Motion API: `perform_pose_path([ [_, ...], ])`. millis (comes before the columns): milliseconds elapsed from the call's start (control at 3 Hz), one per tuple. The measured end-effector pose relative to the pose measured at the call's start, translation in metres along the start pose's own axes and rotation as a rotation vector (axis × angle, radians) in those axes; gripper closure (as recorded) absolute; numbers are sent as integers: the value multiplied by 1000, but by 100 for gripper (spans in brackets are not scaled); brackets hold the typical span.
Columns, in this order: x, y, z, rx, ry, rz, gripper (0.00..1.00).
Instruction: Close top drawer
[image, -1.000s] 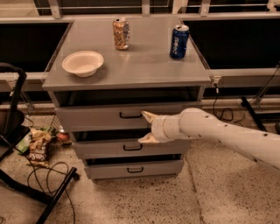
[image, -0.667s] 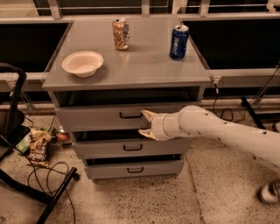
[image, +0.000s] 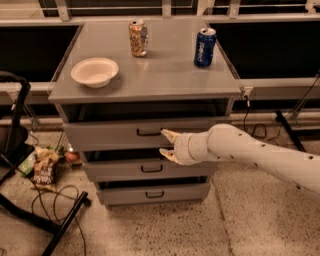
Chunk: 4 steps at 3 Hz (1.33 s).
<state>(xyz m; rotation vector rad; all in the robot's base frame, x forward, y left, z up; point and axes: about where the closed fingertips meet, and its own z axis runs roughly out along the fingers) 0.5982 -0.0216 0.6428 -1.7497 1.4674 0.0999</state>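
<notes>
My hand (image: 168, 144) is out in front of the cabinet, below the front edge of the desk (image: 165, 75) and a little right of the middle. Its two fingers are spread wide, one above the other, with nothing between them. The upper fingertip (image: 167, 133) lies just beside the right end of the small black handle (image: 149, 132) on the top drawer (image: 107, 136). I cannot tell whether it touches. The lower fingertip (image: 166, 154) points at the dark gap under that drawer's front. My arm (image: 260, 156), white and thick, comes in from the lower right.

The top drawer sits directly under the desk's surface and is partly out, with a dark slot open between its front and the desk's front edge. Below it are the middle drawer (image: 120, 171) and the bottom drawer (image: 150, 194), each with a like handle and a dark gap above its front.

On the desk, a pale bowl (image: 94, 72) sits near the left edge, towards the front left corner. An orange patterned can (image: 138, 38) stands upright near the back edge at about the middle. A blue can (image: 205, 47) stands upright towards the back right corner.

On the floor off the desk's left side lie snack bags (image: 44, 167), loose cables (image: 35, 200) and a black stand (image: 60, 225).
</notes>
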Motion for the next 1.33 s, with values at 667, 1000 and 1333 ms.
perform_pose_path([
  [667,-14,20,-46,-48,36,-26,100],
  [1000,-23,60,-138,-130,143,-33,100],
  [1333,-39,68,-227,-149,250,-61,100],
])
